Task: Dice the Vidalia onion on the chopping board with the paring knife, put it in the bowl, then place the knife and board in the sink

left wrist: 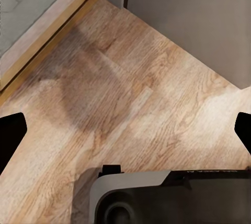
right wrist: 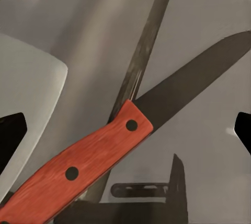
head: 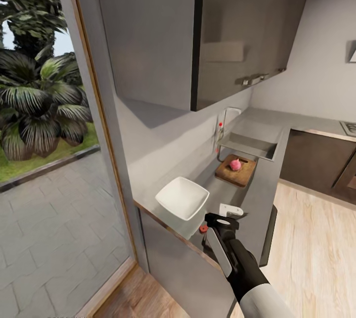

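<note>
One Vidalia onion on one chopping board; right hand wide open over paring knife.

We note grey upper cabinets on pale wall. Glass door with wooden frame at view's left; beyond it paving, grass, palms. Light wood plank floor; we see same planks under left wrist. Dark lower cabinets along far wall.

Soft daylight, mild blur, faint shadows
</note>
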Robot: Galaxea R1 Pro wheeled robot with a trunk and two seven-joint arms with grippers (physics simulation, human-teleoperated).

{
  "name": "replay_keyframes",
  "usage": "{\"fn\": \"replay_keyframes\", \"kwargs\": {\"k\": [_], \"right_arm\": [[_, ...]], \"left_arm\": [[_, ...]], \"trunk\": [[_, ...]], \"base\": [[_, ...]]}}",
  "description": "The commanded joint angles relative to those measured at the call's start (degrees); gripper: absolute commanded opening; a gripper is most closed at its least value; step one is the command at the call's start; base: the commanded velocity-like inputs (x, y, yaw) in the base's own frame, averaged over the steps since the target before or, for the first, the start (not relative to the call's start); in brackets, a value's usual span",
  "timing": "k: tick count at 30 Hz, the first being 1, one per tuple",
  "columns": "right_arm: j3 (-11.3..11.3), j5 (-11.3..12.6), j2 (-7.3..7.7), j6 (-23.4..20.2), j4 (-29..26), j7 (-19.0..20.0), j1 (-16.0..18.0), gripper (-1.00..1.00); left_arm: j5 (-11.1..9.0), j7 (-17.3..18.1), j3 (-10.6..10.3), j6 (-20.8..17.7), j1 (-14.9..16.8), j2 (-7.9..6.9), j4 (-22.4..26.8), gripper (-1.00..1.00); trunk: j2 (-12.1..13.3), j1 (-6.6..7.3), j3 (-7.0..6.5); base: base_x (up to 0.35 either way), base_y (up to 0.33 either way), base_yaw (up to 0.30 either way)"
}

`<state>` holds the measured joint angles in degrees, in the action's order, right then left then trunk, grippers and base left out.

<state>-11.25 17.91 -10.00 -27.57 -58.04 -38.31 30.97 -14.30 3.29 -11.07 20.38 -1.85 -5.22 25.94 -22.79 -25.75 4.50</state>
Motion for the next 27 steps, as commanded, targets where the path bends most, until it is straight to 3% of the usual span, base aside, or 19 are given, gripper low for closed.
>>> {"fn": "replay_keyframes", "kwargs": {"k": [1,27], "right_arm": [[-0.1,0.4,0.00,-0.2,-0.1,-0.4,0.1,1.00],[-0.1,0.4,0.00,-0.2,-0.1,-0.4,0.1,1.00]], "left_arm": [[-0.6,0.1,-0.3,0.1,0.0,-0.06,0.1,1.00],[-0.6,0.1,-0.3,0.1,0.0,-0.06,0.0,1.00]], "trunk": [[-0.1,-0.04,0.17],[-0.1,-0.04,1.54]], "base": [[0.000,0.000,0.000],[0.000,0.000,0.000]]}}
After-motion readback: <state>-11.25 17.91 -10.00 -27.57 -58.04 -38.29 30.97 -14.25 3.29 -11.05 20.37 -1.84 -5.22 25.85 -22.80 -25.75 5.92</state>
